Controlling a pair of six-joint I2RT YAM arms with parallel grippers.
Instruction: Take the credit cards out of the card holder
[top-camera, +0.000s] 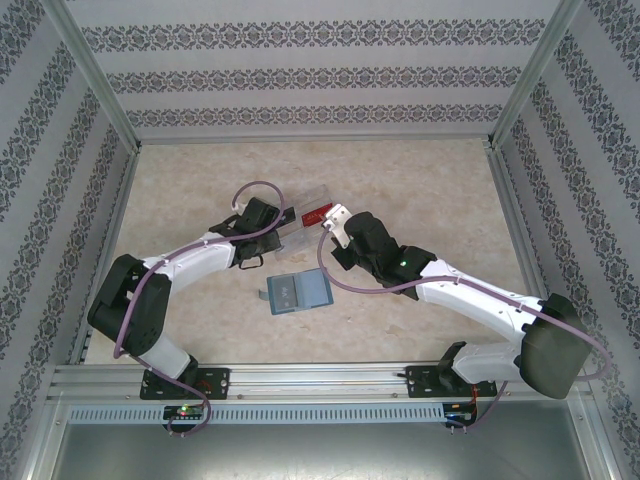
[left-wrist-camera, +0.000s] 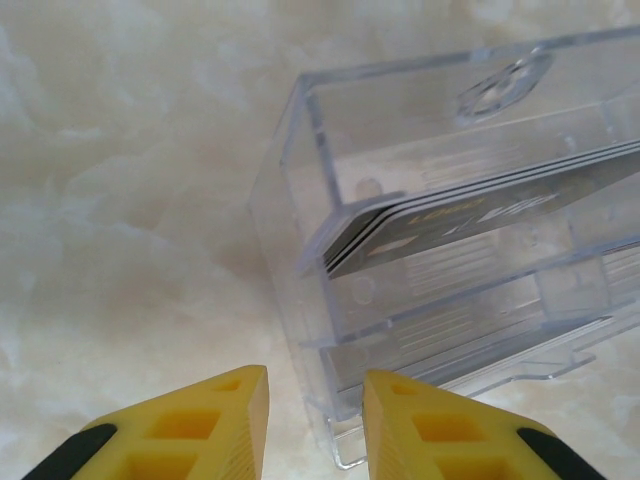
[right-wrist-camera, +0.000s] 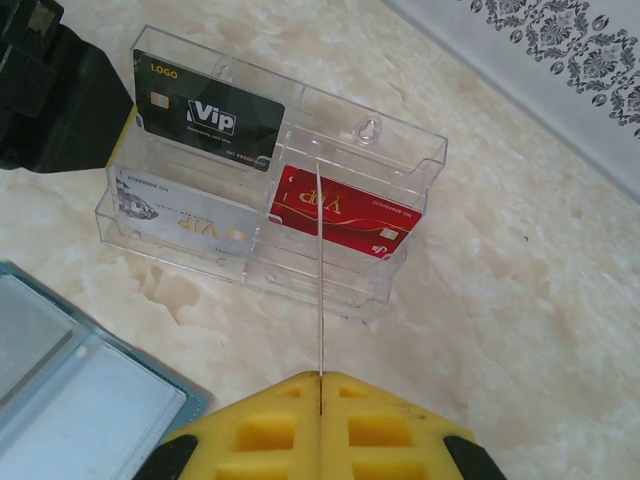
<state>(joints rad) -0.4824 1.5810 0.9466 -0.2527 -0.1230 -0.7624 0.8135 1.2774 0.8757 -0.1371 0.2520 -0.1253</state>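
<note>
The right gripper (right-wrist-camera: 320, 385) has its yellow fingers (right-wrist-camera: 400, 430) pressed tight together, and pinched between them is a thin card (right-wrist-camera: 319, 300), seen edge-on as a pale line running straight out from the tips. That line crosses over the clear tray (right-wrist-camera: 405, 140) to the right of where the divider splits its right half from its left. I cannot tell whether the card's far edge touches the plastic or hangs just above it.

In the tray a black card (right-wrist-camera: 210, 115) stands in the upper left pocket, a silvery card (right-wrist-camera: 185, 215) sits below it, and a red card (right-wrist-camera: 345, 210) lies in the lower right pocket, crossed by the held card's line.

The left gripper (left-wrist-camera: 315, 385) is at the tray's other end. Its two yellow fingers (left-wrist-camera: 215, 420) are parted with a clear gap and nothing between them, and one finger is close against the tray's near corner. I cannot tell if it touches.

From above, both arms reach in toward the tray from either side, meeting near the middle of the marbled table (top-camera: 430, 180).

The card holder (top-camera: 296, 291) lies opened flat on the table, nearer the arm bases than the tray and apart from it, between the two forearms. Neither gripper touches it. Its teal edge and blue-grey inside panels show at the lower left of the right wrist view
</note>
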